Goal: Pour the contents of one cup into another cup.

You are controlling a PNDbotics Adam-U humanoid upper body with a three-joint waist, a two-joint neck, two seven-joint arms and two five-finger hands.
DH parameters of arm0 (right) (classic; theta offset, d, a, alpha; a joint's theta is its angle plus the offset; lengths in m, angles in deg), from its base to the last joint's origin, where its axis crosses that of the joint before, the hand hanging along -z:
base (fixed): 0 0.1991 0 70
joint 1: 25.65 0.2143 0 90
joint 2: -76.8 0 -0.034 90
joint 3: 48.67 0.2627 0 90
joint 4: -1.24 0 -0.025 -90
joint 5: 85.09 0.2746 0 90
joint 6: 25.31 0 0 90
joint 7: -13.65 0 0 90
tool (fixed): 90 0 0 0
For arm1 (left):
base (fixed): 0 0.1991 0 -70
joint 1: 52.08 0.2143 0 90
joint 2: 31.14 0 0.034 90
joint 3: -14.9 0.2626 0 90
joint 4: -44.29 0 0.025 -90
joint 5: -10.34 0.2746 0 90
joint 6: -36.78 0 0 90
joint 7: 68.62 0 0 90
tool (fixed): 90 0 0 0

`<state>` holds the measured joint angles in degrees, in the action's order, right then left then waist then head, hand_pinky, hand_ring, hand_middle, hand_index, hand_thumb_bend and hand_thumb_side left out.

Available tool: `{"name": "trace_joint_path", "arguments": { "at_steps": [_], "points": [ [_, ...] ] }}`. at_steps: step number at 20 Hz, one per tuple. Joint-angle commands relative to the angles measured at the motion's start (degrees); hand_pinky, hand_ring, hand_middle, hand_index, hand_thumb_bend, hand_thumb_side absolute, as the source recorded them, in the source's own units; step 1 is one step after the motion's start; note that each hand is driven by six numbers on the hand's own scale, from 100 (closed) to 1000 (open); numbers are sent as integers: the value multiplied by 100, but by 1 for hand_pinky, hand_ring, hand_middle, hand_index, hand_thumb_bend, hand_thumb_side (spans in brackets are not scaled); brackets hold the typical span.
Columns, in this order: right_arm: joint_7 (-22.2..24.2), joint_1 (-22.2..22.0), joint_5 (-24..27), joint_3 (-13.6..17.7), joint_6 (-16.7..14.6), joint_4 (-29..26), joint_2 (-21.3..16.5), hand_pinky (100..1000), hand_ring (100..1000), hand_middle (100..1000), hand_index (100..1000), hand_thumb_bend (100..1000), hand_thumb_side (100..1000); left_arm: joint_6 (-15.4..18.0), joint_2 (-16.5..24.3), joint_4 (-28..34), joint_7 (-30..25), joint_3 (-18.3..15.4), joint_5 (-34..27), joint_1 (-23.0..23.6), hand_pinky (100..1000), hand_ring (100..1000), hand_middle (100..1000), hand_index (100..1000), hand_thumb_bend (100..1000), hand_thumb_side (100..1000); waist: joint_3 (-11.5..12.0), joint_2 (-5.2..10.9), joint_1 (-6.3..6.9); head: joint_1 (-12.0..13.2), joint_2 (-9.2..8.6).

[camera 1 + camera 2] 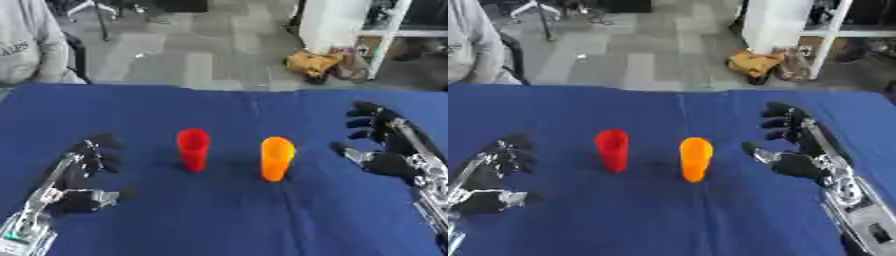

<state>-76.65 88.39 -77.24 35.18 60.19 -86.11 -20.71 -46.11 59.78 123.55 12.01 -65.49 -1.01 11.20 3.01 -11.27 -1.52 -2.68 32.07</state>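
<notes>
To do this step well, I think the right hand (391,150) should slide in sideways, wrap around the orange cup (276,159) low down, and lift it straight up so nothing spills. Both cups stand upright near the middle of the blue table (227,220), well back from its front edge, with the red cup (192,149) just beside the orange one on its left. The right hand is spread wide near the orange cup, holding and touching nothing, and the left hand (80,172) sits toward the front left corner with loose fingers, holding nothing too.
</notes>
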Motion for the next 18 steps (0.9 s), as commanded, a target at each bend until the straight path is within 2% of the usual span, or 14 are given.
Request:
{"name": "trace_joint_path", "arguments": {
  "at_steps": [1, 2, 3, 4, 13, 18],
  "points": [
    [64, 82, -22, -13, -27, -17, -56, 669, 747, 744, 882, 553, 100, 60, 28, -75, 14, 40, 87, -181, 626, 670, 715, 880, 893, 100, 7, 74, -1, 3, 57],
    [74, 77, -44, -21, -34, -11, -46, 671, 750, 746, 885, 635, 100, 68, 19, -111, 37, 48, 158, -210, 626, 670, 715, 880, 894, 100, 7, 73, -3, -3, 60],
    [82, 71, -70, -28, -41, -5, -35, 672, 750, 747, 887, 593, 100, 76, 4, -145, 74, 51, 230, -246, 625, 671, 714, 877, 917, 100, 6, 75, -6, -10, 64],
    [86, 65, -105, -36, -45, 2, -23, 672, 750, 747, 888, 598, 100, 86, -12, -183, 123, 55, 310, -284, 625, 670, 713, 876, 923, 100, 6, 76, -10, -17, 64],
    [182, 46, -294, -104, -21, 58, 101, 661, 741, 740, 886, 507, 100, 30, -212, -676, 487, 115, 1049, -698, 594, 634, 687, 864, 823, 100, -17, 86, -34, -47, 28],
    [228, 58, -285, -145, -5, 60, 166, 654, 732, 729, 881, 492, 100, 134, -393, -1046, 467, 199, 1192, -1023, 588, 622, 677, 858, 817, 100, -58, 75, -51, -8, -17]
  ]
}}
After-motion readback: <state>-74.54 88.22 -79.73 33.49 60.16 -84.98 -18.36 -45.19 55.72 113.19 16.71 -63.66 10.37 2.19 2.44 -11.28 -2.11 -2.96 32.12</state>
